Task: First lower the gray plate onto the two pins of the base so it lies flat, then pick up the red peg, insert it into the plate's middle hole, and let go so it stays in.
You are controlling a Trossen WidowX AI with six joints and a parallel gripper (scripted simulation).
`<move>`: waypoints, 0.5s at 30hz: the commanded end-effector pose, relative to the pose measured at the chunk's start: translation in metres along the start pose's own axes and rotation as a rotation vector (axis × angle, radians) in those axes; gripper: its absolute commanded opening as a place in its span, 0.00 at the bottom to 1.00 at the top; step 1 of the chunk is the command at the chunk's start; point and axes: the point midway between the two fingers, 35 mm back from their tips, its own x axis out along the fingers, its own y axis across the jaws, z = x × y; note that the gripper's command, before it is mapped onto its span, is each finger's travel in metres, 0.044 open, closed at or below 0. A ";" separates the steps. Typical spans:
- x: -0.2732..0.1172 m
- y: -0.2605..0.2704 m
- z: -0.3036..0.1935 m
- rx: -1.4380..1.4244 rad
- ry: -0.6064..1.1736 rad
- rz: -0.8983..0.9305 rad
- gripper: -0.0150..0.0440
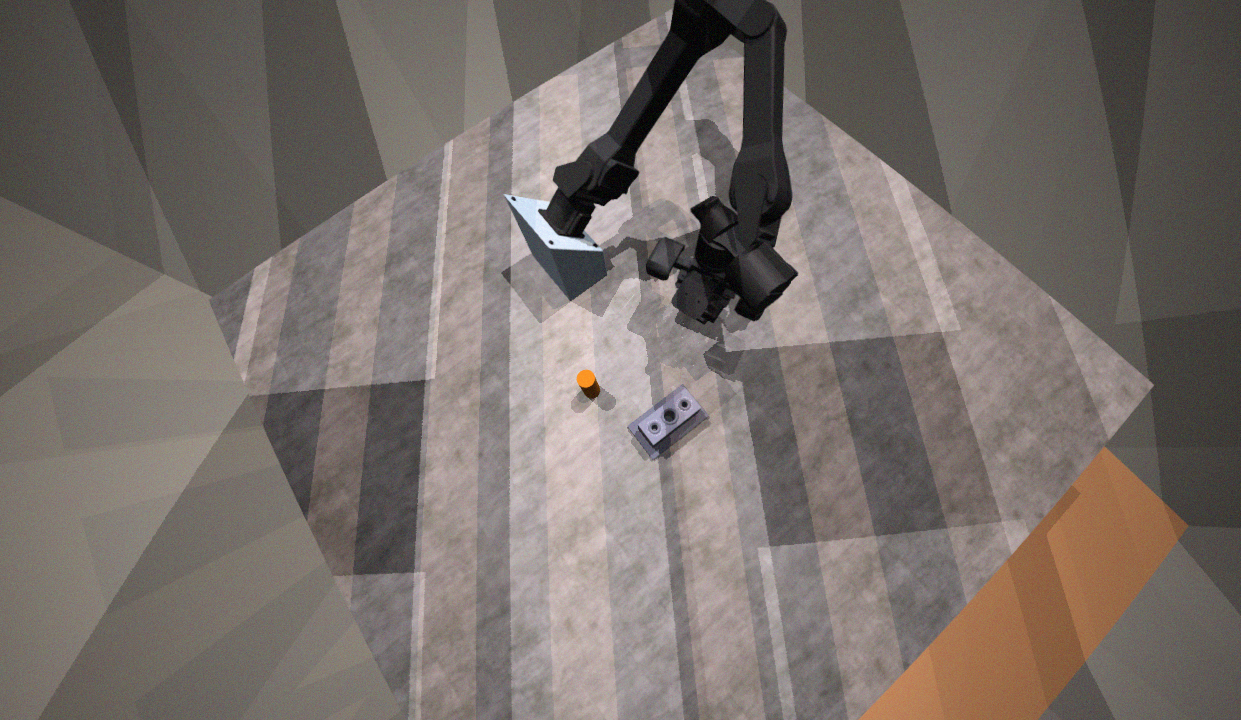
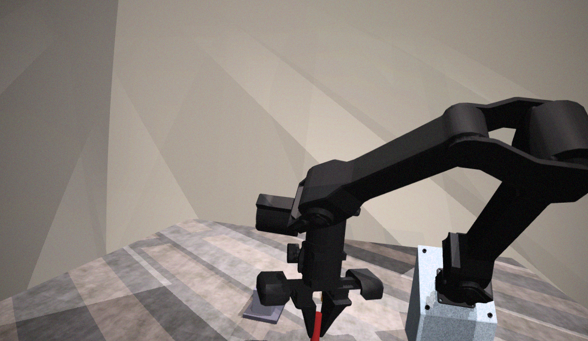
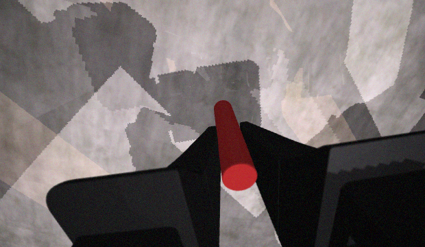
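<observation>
Top view, from your left: the orange cylinder [image 1: 586, 379] [image 2: 321, 298] stands upright, apart from the work. You have no listed step for it; leave it be.

Next, the base [image 1: 654, 454] [image 2: 263, 317]. The gray plate [image 1: 645, 437] appears to lie flat on it, a round feature near each end and the middle hole [image 1: 669, 415] open between them. Plate and base are close in colour and small here, so treat full seating on both pins as probable. On that reading, part one is done. Nothing stands in the middle hole.

Rightmost, your gripper [image 1: 703, 300] [image 2: 316, 329] [image 3: 228, 131] is well short of the base. The wrist view shows its two fingers pinching the red peg [image 2: 316, 326] [image 3: 234, 147] from either side, the bright end face toward the camera. Pick-up: grasp made. The peg's lower end is hidden, so you cannot tell whether it has left the table.

Left for you, by judgement: raise the peg clear, carry it over the plate, line it up with the middle hole, insert, let go. Watch for lean in the grip; a tilted peg could catch on the rim.
</observation>
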 end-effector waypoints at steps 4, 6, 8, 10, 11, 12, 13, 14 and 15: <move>-0.022 0.004 0.003 -0.009 -0.012 0.002 0.25; -0.028 0.004 0.004 -0.009 -0.012 0.002 0.25; -0.034 0.004 0.004 -0.008 -0.013 0.001 0.25; -0.040 0.004 0.005 -0.008 -0.012 0.001 0.25; -0.043 0.004 0.005 -0.008 -0.012 0.001 0.25; -0.046 0.004 0.005 -0.008 -0.012 0.001 0.25; -0.050 0.004 0.005 -0.008 -0.012 0.001 0.25; -0.053 0.004 0.005 -0.008 -0.011 0.001 0.25; -0.056 0.004 0.005 -0.008 -0.010 0.001 0.25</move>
